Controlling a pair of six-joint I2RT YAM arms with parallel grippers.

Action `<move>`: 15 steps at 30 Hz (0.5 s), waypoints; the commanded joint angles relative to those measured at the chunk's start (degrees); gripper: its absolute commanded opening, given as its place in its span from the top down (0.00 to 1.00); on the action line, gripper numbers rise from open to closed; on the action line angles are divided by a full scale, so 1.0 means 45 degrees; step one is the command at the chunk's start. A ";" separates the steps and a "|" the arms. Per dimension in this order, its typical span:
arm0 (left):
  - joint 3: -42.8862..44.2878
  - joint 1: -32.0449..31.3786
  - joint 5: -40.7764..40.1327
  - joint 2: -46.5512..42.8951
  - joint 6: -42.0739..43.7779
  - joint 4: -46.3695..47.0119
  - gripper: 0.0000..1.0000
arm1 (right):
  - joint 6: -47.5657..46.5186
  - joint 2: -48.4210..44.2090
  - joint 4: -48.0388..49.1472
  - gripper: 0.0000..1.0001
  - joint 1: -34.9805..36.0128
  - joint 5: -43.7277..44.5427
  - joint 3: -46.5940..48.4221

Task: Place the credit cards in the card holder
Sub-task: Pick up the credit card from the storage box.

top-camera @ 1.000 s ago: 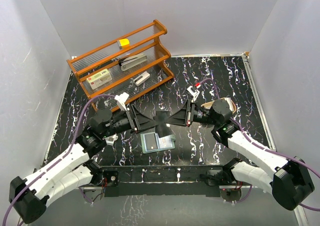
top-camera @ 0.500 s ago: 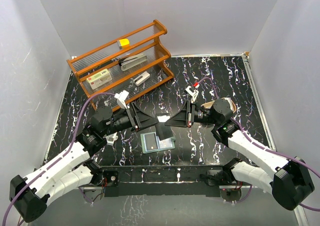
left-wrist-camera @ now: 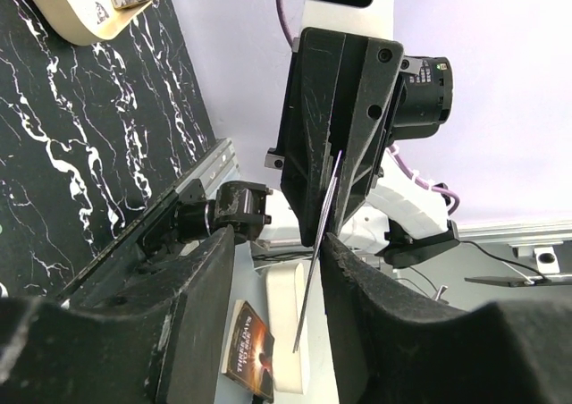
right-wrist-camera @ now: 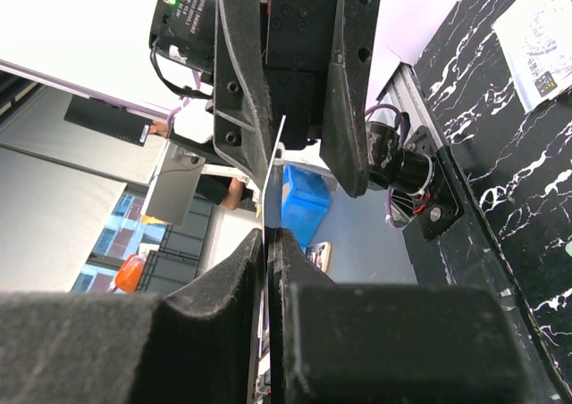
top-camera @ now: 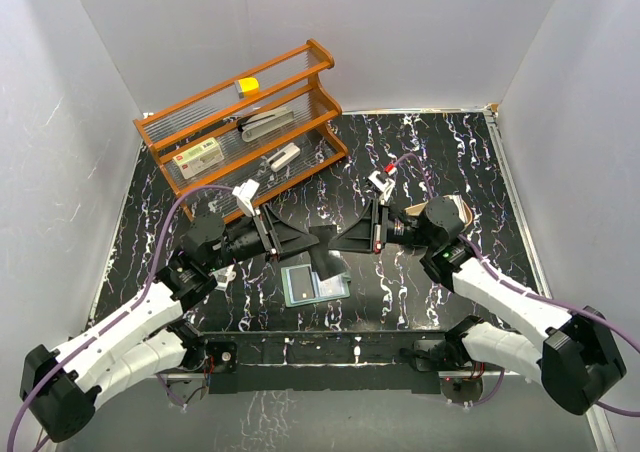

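Card: one credit card [left-wrist-camera: 315, 261] hung in the air over the middle of the table [top-camera: 440, 142], its dark face seen from above between the two grippers, its edge a thin line in the wrist views.
Right gripper: the right gripper [right-wrist-camera: 266, 234] was clenched on one end of the card, its fingers pressed almost together.
Left gripper: the left gripper [left-wrist-camera: 277, 243] faced it from the left, closing, with its fingers [left-wrist-camera: 197, 306] standing apart on both sides of the card's free end. A gap showed on one side. Whether the other finger touched the card, I could not tell.
Card holder: the card holder [top-camera: 303, 285] lay unfolded on the table, pale inside up, just near of the meeting grippers.
Around: an orange rack [top-camera: 240, 122] stood at the far left, well apart, with a white box [top-camera: 200, 155] and a small yellow thing [top-camera: 247, 84] on its shelves. A tan tray [left-wrist-camera: 63, 24] lay at the right, partly under the right arm.
In the way: both arms reached over the middle of the table, and the grippers hung high above it.
Hidden: the card's face could not be read. A paler patch lay on the holder's right half, and I could not tell whether it was a card. The tray was cut off by the frame in the left wrist view.
Edges and room: pale walls closed the left, far and right sides. Black table showed between the rack and the right wall, and left of the holder.
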 commanded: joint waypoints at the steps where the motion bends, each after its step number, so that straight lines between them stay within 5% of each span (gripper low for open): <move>1: -0.0437 0.0018 0.0550 0.0199 -0.0416 0.0868 0.61 | 0.0763 0.0159 0.2132 0.96 0.0026 0.0774 0.0055; 12: -0.1119 0.0010 0.0529 0.0330 -0.0958 0.2161 0.68 | 0.1320 0.1140 0.3264 0.95 0.0296 0.1274 0.0158; 15: -0.1130 0.0003 0.0488 0.0278 -0.0868 0.2109 0.79 | 0.1254 0.1304 0.3155 0.94 0.0403 0.1012 0.0086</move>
